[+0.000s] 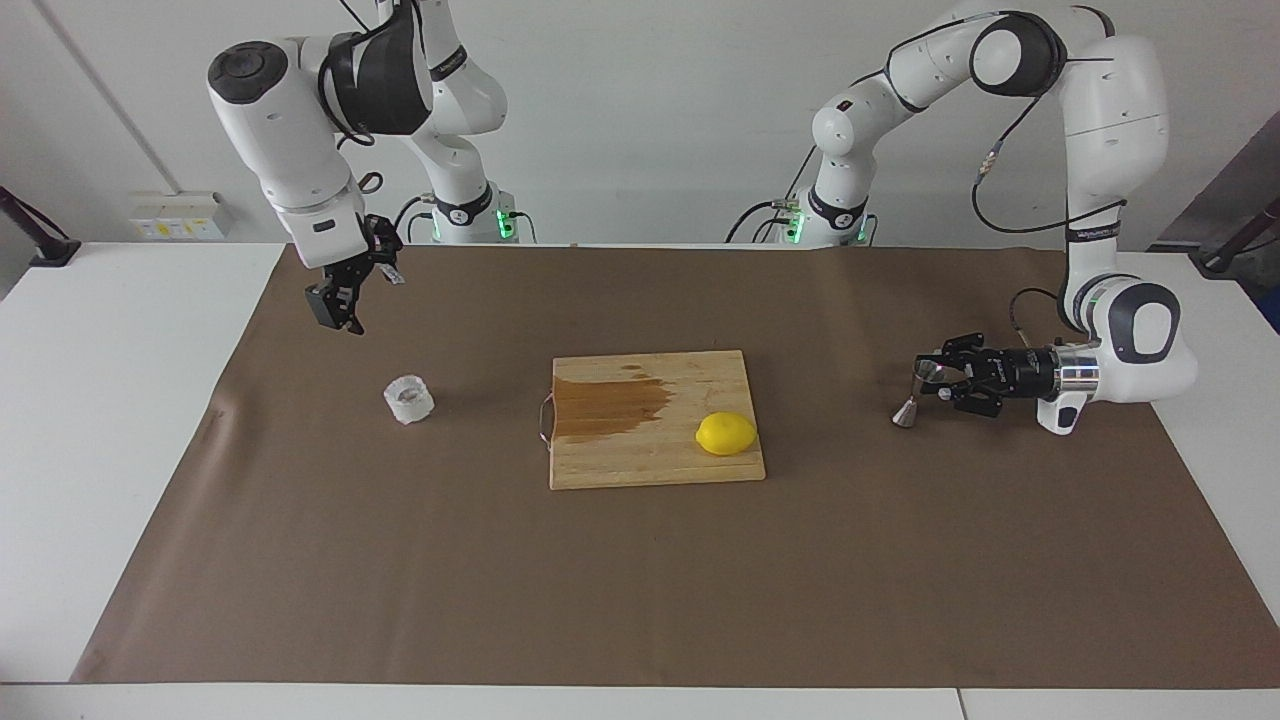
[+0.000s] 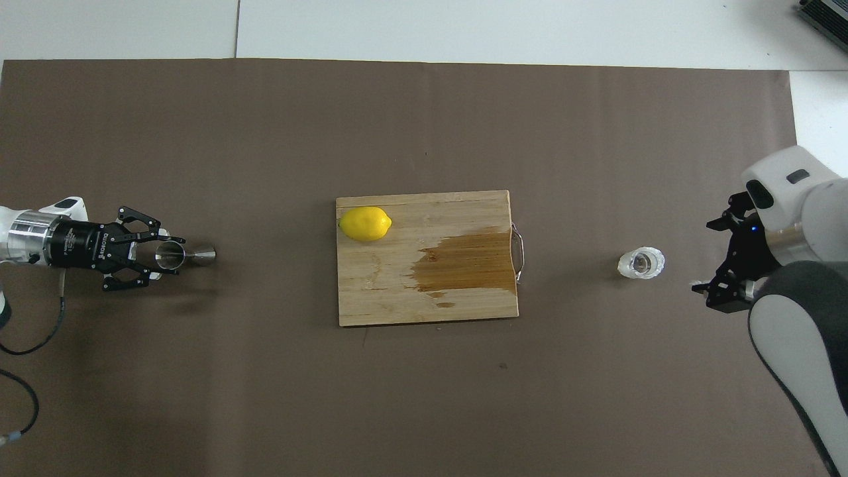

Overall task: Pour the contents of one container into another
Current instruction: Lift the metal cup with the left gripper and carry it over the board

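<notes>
The steel jigger [image 1: 916,394] stands on the brown mat near the left arm's end; it also shows in the overhead view [image 2: 180,254]. My left gripper [image 1: 934,376] lies level just above the mat, its fingers closed against the jigger's upper cup [image 2: 169,254]. The jigger's base rests on the mat. The clear faceted glass tumbler [image 1: 409,398] stands upright on the mat toward the right arm's end and also shows in the overhead view [image 2: 641,263]. My right gripper [image 1: 341,318] hangs pointing down above the mat, clear of the tumbler, and waits.
A wooden cutting board [image 1: 600,455] lies mid-table with a dark wet stain [image 1: 605,405] and a metal handle toward the tumbler. A yellow lemon [image 1: 726,433] sits on the board's corner toward the jigger. The brown mat [image 1: 640,580] covers most of the white table.
</notes>
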Robot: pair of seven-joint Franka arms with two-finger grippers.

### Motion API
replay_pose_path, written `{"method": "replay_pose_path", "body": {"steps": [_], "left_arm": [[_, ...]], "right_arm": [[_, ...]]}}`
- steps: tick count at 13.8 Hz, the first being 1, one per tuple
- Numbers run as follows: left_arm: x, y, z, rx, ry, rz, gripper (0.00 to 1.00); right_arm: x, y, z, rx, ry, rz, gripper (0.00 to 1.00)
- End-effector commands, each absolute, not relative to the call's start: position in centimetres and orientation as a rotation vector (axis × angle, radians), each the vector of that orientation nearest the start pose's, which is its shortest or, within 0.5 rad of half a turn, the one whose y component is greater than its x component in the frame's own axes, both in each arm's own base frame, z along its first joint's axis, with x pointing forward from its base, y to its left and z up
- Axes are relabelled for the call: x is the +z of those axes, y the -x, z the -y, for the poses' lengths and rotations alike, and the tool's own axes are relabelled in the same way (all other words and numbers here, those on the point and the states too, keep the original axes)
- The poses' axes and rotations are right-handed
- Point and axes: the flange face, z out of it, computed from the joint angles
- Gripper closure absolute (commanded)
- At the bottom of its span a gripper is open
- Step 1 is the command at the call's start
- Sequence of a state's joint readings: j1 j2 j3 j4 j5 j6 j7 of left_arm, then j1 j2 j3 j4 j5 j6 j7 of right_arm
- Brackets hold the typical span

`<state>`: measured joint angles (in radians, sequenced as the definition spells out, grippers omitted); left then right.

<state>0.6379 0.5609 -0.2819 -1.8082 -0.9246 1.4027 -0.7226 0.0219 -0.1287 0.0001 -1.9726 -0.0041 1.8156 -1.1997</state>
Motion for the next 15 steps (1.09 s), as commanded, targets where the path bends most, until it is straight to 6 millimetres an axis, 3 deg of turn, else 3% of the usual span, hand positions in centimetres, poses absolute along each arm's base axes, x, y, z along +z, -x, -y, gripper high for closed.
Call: {"method": "replay_pose_path", "body": {"steps": [1, 7, 10, 15], "left_arm": [[27.4, -56.3, -11.1, -1.268, -1.465, -1.255, 1.00], [32.9, -56.8, -5.7, -1.397, -1.454, -1.228, 1.00], [34.7, -56.7, -0.2, -1.431, -1.434, -1.203, 1.00], [35.6, -56.8, 9.8, -1.410, -1.394, -1.205, 1.00]], "right_arm": [[52.1, -51.5, -1.1, 0.004, 2.536, 1.815, 0.00], [52.2, -51.5, -1.2, 0.001, 2.538, 1.812, 0.00], [52.2, -51.5, -1.2, 0.002, 2.538, 1.813, 0.00], [52.1, -51.5, -1.2, 0.004, 2.532, 1.820, 0.00]]}}
